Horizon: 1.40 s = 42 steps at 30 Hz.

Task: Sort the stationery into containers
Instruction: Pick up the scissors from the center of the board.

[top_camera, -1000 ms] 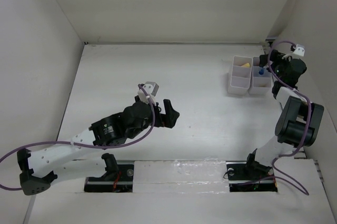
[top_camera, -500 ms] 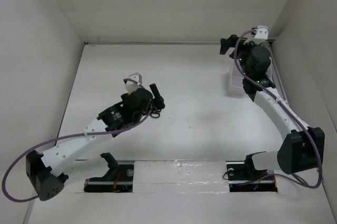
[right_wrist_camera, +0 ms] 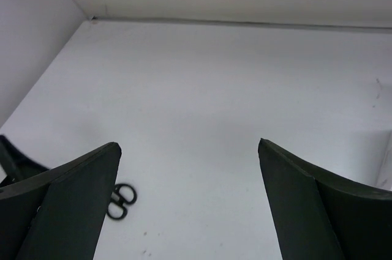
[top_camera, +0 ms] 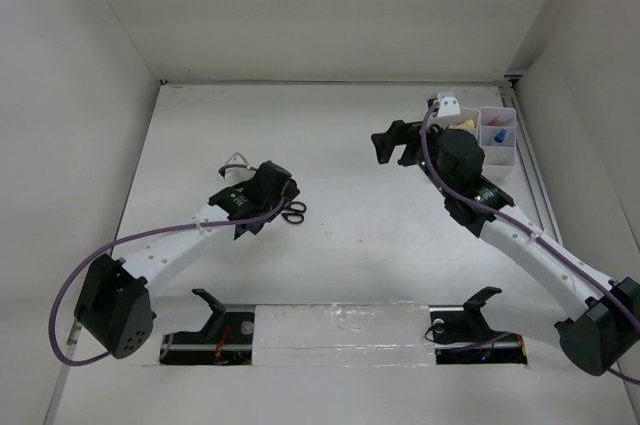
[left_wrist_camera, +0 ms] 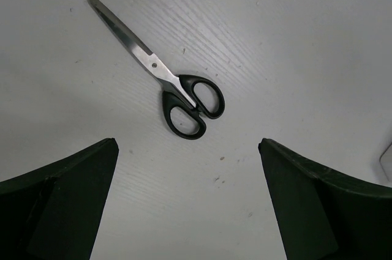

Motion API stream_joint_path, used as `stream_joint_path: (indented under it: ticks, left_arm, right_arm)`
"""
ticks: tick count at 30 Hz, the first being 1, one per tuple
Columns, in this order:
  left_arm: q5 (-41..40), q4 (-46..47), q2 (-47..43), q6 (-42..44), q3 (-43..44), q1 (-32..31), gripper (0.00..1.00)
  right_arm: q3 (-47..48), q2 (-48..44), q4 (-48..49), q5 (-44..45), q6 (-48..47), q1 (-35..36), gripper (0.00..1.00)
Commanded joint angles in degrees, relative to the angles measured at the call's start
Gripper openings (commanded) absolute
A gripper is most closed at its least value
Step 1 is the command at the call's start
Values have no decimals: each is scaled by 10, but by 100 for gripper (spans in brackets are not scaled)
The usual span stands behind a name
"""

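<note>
Black-handled scissors (left_wrist_camera: pixel 164 79) lie flat and closed on the white table, blades pointing up-left in the left wrist view. My left gripper (left_wrist_camera: pixel 187 150) is open and empty, hovering just above them with the handles between its fingers' line. From the top, only the scissor handles (top_camera: pixel 293 212) show beside my left gripper (top_camera: pixel 272 203). My right gripper (top_camera: pixel 394 142) is open and empty, held over the table left of the two white bins (top_camera: pixel 497 154). The right wrist view shows its open gripper (right_wrist_camera: pixel 188 144) and the scissor handles (right_wrist_camera: pixel 120 200) far off. The bins hold a yellow item (top_camera: pixel 466 123) and a blue-capped bottle (top_camera: pixel 497 132).
The left bin (top_camera: pixel 457 113) is partly hidden behind my right arm. White walls close the table at the left, back and right. Part of my left arm (right_wrist_camera: pixel 12 163) shows at the left edge of the right wrist view.
My left arm has moved left and lowered its open gripper over the scissors. My right arm has swung left and away from the bins, uncovering them.
</note>
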Motion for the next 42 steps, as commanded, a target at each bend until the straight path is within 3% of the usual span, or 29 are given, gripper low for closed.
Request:
stream_joint_path:
  ticks: [1,8,22,42]
  left_arm:
    - [-10,5,-13,-63,-13,1,100]
    - [-5,-9,-20,-50,-13,1,100]
    - [43,-30,48,-140,-4,-22,100]
    - [-15,-120,138,-268,49,-22,97]
  right_arm:
    - [10,-21,-39,23,0,48,100]
    - [34,-40,-114,154,-11,134,100]
    - [32,-13,-132,90,-11,152,100]
    - [22,-14,-127,84,-11,152,100]
